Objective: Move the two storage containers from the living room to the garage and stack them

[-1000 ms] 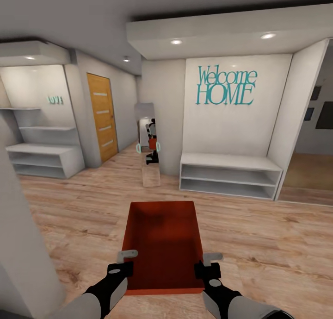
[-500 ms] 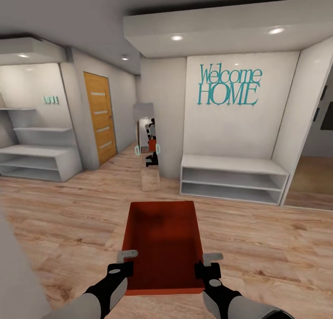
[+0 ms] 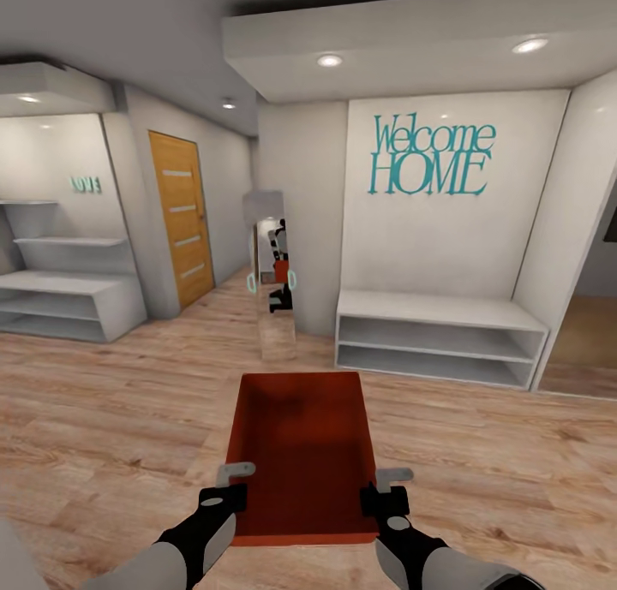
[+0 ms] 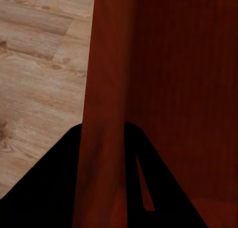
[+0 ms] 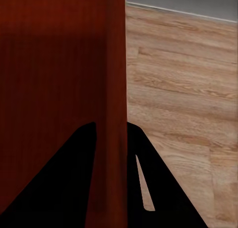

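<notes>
1 storage container rides level between both arms, left claw and right claw each clamped on a side wall; the hallway view has spread outward, so the robot is moving forward, garage not yet reached.

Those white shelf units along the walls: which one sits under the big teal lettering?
The low shelf unit on the right, straight under the "Welcome HOME" lettering. The other shelf unit, far left, has stepped shelves and only a small sign above.

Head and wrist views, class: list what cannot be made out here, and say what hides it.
- Storage container: underside hidden by its own walls, head view.
- Wrist views: fingertips are black silhouettes, no detail.
- Mirror: the reflection is too small to read.
</notes>
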Motion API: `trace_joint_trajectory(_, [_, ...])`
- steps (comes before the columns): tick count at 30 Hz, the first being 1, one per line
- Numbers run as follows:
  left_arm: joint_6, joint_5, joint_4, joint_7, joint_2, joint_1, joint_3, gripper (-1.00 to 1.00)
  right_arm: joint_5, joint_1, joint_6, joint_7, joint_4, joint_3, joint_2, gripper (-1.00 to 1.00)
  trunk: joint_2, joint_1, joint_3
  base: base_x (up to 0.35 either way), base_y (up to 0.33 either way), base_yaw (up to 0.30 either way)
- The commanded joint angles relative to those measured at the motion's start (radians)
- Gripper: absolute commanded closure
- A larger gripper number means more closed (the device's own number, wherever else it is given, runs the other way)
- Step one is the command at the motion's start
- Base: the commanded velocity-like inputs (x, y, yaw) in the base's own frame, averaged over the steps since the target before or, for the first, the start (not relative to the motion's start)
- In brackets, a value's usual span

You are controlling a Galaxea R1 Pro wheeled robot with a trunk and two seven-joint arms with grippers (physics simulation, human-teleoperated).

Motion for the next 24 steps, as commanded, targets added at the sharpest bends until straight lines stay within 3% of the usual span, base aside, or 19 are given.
trace_joint_trajectory(1, [0.002, 0.055, 0.000, 0.003, 0.043, -0.001, 0.030, 1.00, 0.015, -0.001, -0.016, 0.003, -0.004, -0.062, -0.010, 1.00, -0.001, 0.001, -0.001, 0.323, 0.000, 0.000])
trace_joint_trajectory(7, [0.003, 0.056, 0.000, 0.003, 0.043, -0.001, 0.031, 1.00, 0.015, -0.001, -0.016, 0.003, -0.004, -0.062, -0.010, 1.00, -0.001, 0.001, -0.001, 0.323, 0.000, 0.116])
trace_joint_trajectory(24, [0.003, 0.056, 0.000, 0.003, 0.043, -0.001, 0.031, 1.00, 0.015, -0.001, -0.016, 0.003, -0.004, -0.062, -0.010, 1.00, -0.001, 0.001, -0.001, 0.323, 0.000, 0.248])
